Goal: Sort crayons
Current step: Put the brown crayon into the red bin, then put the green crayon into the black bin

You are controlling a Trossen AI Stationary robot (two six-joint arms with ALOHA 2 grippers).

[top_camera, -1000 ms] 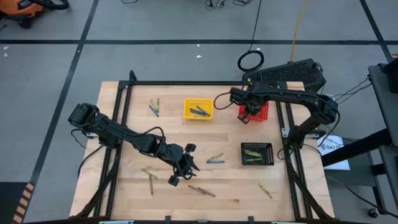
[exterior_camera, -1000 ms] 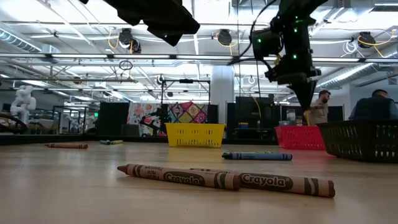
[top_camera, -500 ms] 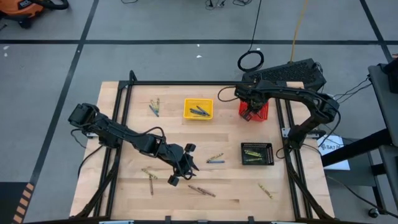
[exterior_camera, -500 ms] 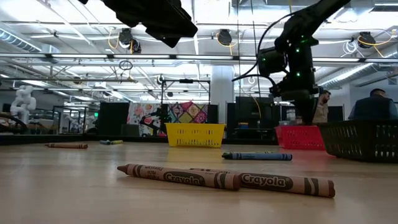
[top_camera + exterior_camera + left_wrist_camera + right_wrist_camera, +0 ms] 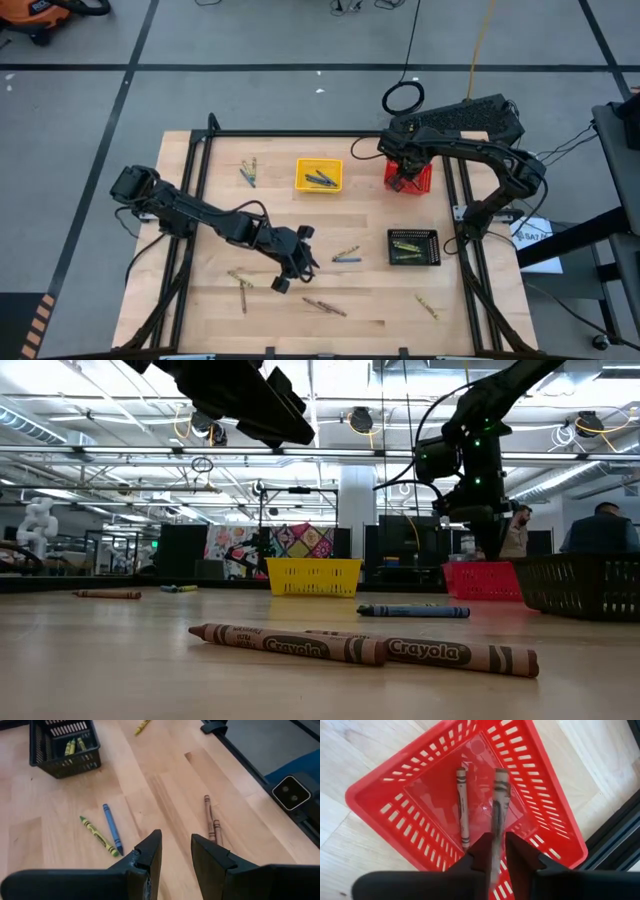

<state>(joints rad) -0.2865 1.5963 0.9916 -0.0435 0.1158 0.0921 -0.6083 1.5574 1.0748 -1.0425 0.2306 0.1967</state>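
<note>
Nearest, at the front of the bench (image 5: 200,300): a pair of brown crayons (image 5: 323,306) laid almost end to end, wrappers on, with a few yellow-olive sticks scattered well apart to either side.

Just behind, above the wood: left hand (image 5: 176,837), partly open and empty, tilted toward that brown pair.

Beyond it: a blue crayon (image 5: 112,829) and a green crayon (image 5: 99,836) lying close together, tips nearly meeting. Further to the right: black basket (image 5: 390,247) holding yellow-olive sticks.

Farther back: yellow basket (image 5: 298,175) with blue-grey sticks inside. At the far right: red basket (image 5: 385,810), one brown stick (image 5: 463,805) flat on its floor. Directly over it: right hand (image 5: 495,842), with a second brown crayon (image 5: 500,790) hanging lengthwise in front of it. Could not tell whether gripped or already let go.

Farthest left: a small loose cluster of crayons (image 5: 248,172) near the back edge.

Judged light and stiff, but brittle wax under paper; likely to roll and to snap if squeezed hard. Best pinched gently across the middle of the wrapper, square to its length.
</note>
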